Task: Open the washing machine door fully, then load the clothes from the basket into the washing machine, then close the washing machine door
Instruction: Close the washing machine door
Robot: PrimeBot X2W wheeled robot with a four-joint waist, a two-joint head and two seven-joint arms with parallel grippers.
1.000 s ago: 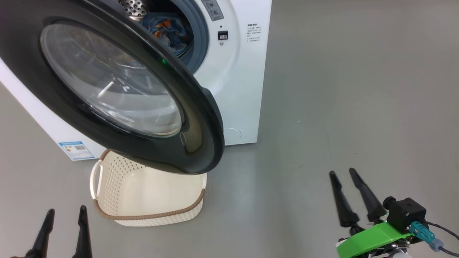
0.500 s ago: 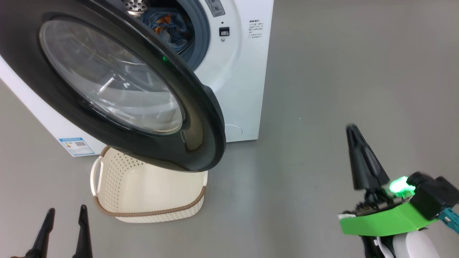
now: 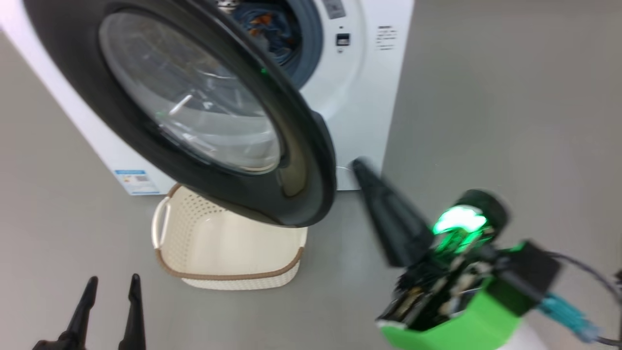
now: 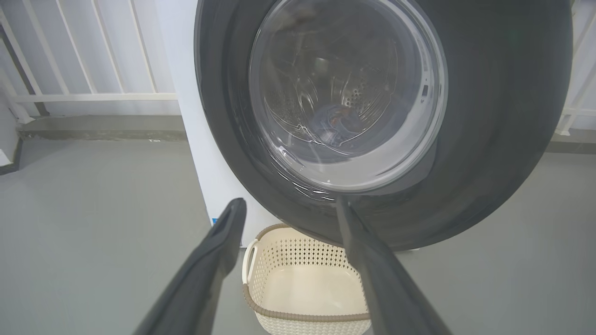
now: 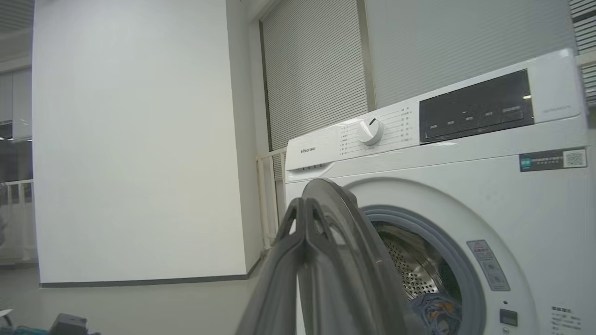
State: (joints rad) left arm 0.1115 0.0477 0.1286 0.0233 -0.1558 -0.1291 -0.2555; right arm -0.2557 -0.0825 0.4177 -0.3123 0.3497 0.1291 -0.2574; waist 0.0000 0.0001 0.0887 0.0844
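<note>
The left end effector (image 3: pixel 113 281) (image 4: pixel 288 204) hangs low over the grey floor (image 3: pixel 510 121), its two long dark fingers spread wide apart, released and holding nothing. The right end effector (image 3: pixel 360 164) (image 5: pixel 302 201) is clenched, its two dark fingers pressed together into a single point with nothing between them. Its tip is just beside the free edge of the door; the blur hides whether they touch.

The small cream-white perforated plastic basket (image 3: pixel 243 279) (image 4: pixel 307 321) with a brown woven-look rim sits on the floor under the door, its smooth bottom in plain sight. Above it the large round washing machine door (image 3: pixel 301 146) (image 4: pixel 489 116) (image 5: pixel 335 209), glossy black rim around a clear bulging glass window, stands swung out from the big white boxy front-loading washing machine (image 3: pixel 369 97) (image 5: pixel 465 172). The light-blue clothes (image 3: pixel 272 29) (image 5: pixel 433 311) with orange patches lie inside the steel drum.
</note>
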